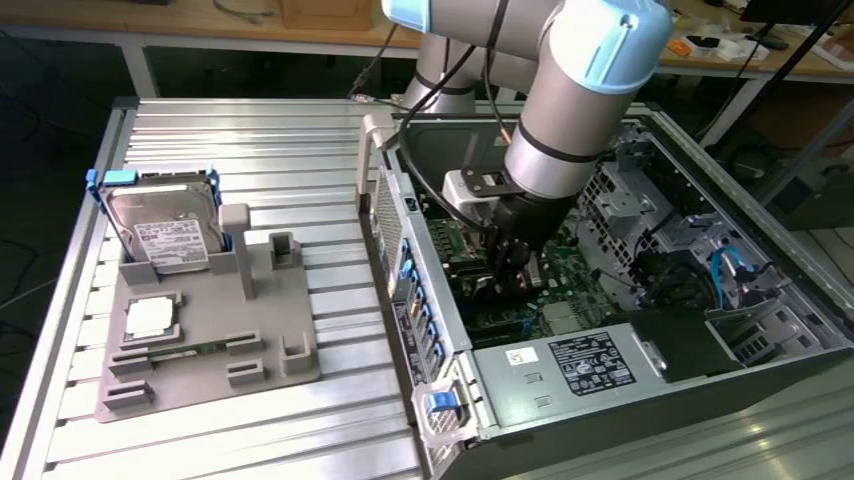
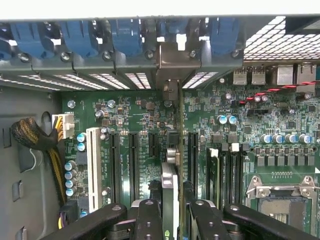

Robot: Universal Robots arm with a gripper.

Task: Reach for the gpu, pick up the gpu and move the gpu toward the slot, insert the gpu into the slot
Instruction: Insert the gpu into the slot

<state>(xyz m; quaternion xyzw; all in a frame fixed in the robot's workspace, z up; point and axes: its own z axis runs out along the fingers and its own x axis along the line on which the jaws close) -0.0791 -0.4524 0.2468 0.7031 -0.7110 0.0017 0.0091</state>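
Hanging deep inside the open computer case (image 1: 747, 330) in the exterior view, the arm has its end effector (image 1: 514, 285) low over the green motherboard (image 1: 567, 275), while the hard drive (image 1: 167, 235) sits untouched in its grey holder (image 1: 214, 350) on the desk (image 1: 240, 140), well apart at the exterior view's left. From here the card is hidden by the wrist, so any tilt goes unseen, and a tilted card is the main way this jams. Over to the wrist view: the end effector (image 2: 172, 210) is clamped on the gpu (image 2: 176, 150), seen edge-on, standing upright between the dark fingers (image 2: 149, 220), its silver bracket (image 2: 179, 62) up against the rear wall of the case among the blue retainers (image 2: 125, 35). The card runs down a lane between the long connectors; whether it sits over the slot, beside it, or already in it, I cannot tell. Risks as I judge them: a row off and the edge grinds on plastic; the bracket catching the rear wall would lever the card askew; pressing down while skewed could bend contacts or slip the card in the grip.
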